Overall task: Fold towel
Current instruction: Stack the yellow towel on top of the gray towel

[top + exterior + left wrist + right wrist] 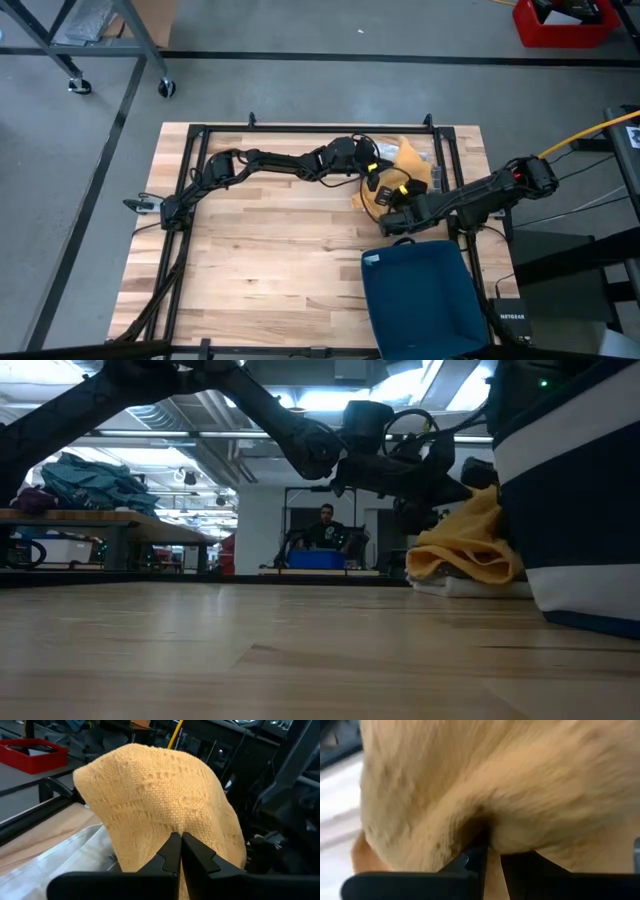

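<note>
Fingers of the left gripper (pixel 180 851): closed, pinching the yellow towel (pixel 400 172), bunched at the worktop's (pixel 270 260) far right. Right gripper (pixel 492 856): I see it nipping the same cloth, nearly closed. Both touching; long axis unreadable.

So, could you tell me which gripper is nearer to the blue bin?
Right. The right gripper is pinching the yellow towel just beyond the blue bin's far rim; the left gripper grips the towel farther back on the table.
</note>
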Robot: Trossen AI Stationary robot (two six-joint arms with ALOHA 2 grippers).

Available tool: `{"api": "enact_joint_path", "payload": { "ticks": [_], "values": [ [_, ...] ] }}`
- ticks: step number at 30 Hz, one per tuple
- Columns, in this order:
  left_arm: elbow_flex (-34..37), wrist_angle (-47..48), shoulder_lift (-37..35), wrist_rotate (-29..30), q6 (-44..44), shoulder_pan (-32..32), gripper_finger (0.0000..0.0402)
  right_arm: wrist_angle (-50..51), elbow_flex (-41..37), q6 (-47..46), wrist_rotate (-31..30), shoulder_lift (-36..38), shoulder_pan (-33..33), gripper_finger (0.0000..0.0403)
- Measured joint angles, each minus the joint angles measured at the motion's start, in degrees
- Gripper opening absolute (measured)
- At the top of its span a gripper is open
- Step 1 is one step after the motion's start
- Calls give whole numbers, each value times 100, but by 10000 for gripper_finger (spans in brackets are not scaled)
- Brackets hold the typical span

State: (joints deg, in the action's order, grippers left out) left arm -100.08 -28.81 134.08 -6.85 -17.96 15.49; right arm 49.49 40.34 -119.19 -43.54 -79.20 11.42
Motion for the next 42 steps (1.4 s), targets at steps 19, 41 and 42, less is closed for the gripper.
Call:
{"api": "enact_joint_path", "payload": {
  "ticks": [19, 41, 42],
  "values": [
    [1, 355, -9, -302, 291, -16, 4, 156, 675, 1193, 856, -4, 129, 56],
    [3, 613, -13, -359, 1250, -78, 4, 131, 677, 2113, 2726, -46, -180, 166],
    [3, 613, -13, -361, 1242, -68, 4, 147, 677, 2133, 2727, -46, -181, 179]
  ]
}}
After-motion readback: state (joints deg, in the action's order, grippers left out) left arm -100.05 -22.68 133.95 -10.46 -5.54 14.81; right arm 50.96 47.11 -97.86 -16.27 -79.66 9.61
